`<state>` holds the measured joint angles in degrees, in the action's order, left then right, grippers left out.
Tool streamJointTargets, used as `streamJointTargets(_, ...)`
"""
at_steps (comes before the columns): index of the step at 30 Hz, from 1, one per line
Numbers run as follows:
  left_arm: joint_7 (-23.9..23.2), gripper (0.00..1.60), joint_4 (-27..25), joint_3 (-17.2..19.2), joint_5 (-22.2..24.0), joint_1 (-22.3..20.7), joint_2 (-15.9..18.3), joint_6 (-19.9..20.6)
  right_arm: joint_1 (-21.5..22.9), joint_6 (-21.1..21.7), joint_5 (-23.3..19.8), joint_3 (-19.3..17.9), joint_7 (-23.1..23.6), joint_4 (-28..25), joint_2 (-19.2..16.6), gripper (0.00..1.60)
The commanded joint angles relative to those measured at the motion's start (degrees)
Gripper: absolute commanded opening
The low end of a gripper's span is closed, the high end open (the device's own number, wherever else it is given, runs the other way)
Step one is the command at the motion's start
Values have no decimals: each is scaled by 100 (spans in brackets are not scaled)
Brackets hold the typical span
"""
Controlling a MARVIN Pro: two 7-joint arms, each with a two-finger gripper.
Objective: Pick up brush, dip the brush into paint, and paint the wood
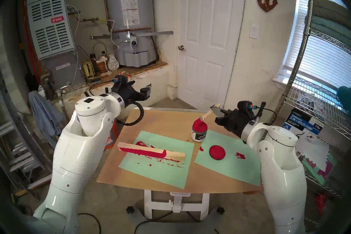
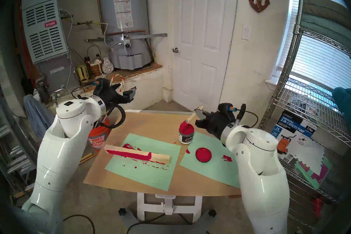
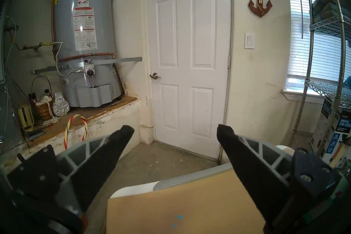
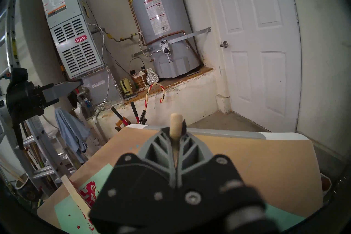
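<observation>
Now the right tool [image 1: 216,110] pinches the brush [image 1: 206,115] by its handle, bristles down in the paint [image 1: 198,125] of the jar at the worktop's [image 1: 171,123] one o'clock. Spread wide, the left tool [image 1: 147,90] hangs beyond the ten o'clock corner. Wood [image 1: 152,152] lies on green paper [image 1: 152,172] near eight o'clock.

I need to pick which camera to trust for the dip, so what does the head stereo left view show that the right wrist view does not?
Only the head stereo left view shows the brush bristles in the paint, the jar, the red lid and the whole wood.

Only the right wrist view shows, close up, the right gripper shut on the pale handle end.

Both show the brown tabletop, the green paper and the idle open left gripper.
</observation>
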<state>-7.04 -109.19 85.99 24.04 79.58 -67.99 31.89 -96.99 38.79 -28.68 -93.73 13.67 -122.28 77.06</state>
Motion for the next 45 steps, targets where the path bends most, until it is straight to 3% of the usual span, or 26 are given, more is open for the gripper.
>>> streamJointTargets(1, 12, 160, -111, 20, -3, -66, -4, -10, -34, 25, -153, -39, 9, -244, 154, 0)
streamJointTargets(26, 12, 160, -112, 20, -3, -65, -4, -9, -151, -53, -121, -179, -54, -314, 172, 0)
streamJointTargets(45, 12, 160, -112, 20, -3, -65, -4, -8, -192, -233, 74, 14, -26, -81, 299, 0)
